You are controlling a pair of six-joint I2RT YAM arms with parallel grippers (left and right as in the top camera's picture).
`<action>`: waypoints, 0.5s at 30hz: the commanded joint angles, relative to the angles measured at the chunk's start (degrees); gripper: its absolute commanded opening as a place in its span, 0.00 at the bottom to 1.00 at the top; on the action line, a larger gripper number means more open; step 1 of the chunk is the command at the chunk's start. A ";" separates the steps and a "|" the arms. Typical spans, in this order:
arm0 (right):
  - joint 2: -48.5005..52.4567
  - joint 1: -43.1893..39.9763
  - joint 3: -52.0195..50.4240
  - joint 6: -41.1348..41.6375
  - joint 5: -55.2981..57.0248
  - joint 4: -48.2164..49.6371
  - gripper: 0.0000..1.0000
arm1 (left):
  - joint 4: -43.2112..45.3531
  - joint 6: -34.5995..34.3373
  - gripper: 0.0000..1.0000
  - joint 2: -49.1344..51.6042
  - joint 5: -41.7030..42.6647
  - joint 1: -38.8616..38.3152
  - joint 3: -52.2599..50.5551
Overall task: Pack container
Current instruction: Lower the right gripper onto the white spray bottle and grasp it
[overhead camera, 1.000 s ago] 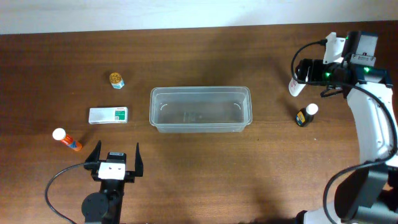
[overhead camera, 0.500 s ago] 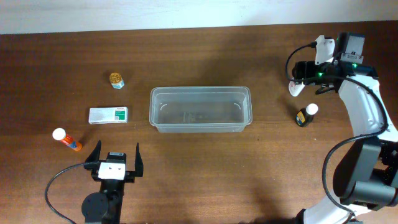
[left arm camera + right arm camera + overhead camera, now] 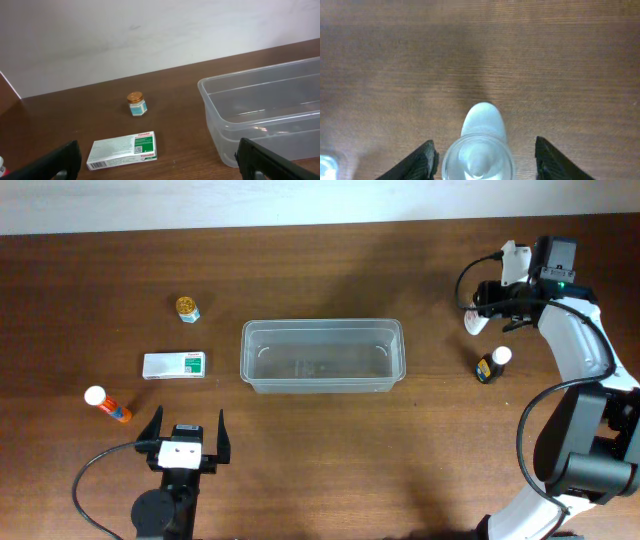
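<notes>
Container (image 3: 322,387): clear, rectangular, rimmed tub.

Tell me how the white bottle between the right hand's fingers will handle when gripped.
Probably light: the white bottle looks small. Its round, smooth clear cap may slip or twist in the closing right hand.

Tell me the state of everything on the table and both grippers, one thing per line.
container: open-topped, empty
white bottle: between the right jaws, not gripped
dark bottle: capped
orange bottle: capped
gold-lidded jar: upright, lidded
box: closed, lying flat
left gripper: open
right gripper: closing
</notes>
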 commanded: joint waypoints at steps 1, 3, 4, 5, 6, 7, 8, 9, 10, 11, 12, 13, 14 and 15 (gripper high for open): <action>0.63 -0.09 0.98 -0.22 -0.92 0.31 0.49 | 0.07 0.92 0.99 -0.28 -0.22 0.31 -0.46; 0.74 -0.09 0.98 -0.22 -0.92 0.33 0.47 | 0.07 0.92 0.99 -0.28 -0.22 0.31 -0.46; 0.85 -0.09 0.98 -0.22 -0.92 0.33 0.47 | 0.07 0.92 0.99 -0.28 -0.22 0.31 -0.46; 1.03 -0.09 0.98 -0.22 -0.92 0.33 0.47 | 0.09 0.92 0.99 -0.28 -0.22 0.31 -0.46; 1.22 -0.09 0.98 -0.22 -0.92 0.33 0.47 | 0.09 0.92 0.99 -0.28 -0.22 0.31 -0.46; 1.55 -0.09 0.98 -0.22 -0.92 0.35 0.47 | 0.09 0.92 1.00 -0.28 -0.22 0.31 -0.46; 1.88 -0.09 0.98 -0.22 -0.94 0.35 0.47 | 0.09 0.92 0.99 -0.28 -0.22 0.31 -0.46; 2.10 -0.09 0.98 -0.22 -0.94 0.33 0.47 | 0.09 0.92 1.00 -0.28 -0.22 0.31 -0.46; 2.40 -0.09 0.98 -0.22 -0.94 0.37 0.47 | 0.09 0.92 1.00 -0.28 -0.22 0.31 -0.46; 2.71 -0.09 0.98 -0.22 -1.14 0.44 0.47 | 0.07 0.90 0.99 -0.28 -0.22 0.31 -0.46; 2.89 -0.09 0.98 -0.22 -1.14 0.46 0.47 | 0.09 0.92 0.99 -0.28 -0.22 0.31 -0.46; 3.17 -0.09 0.98 -0.22 -1.18 0.50 0.47 | 0.09 0.92 0.99 -0.28 -0.22 0.31 -0.46; 3.56 -0.09 0.98 -0.22 -1.18 0.55 0.45 | 0.09 0.92 0.99 -0.28 -0.22 0.31 -0.46; 3.78 -0.09 0.98 -0.22 -1.16 0.52 0.42 | 0.07 0.92 0.99 -0.28 -0.22 0.31 -0.46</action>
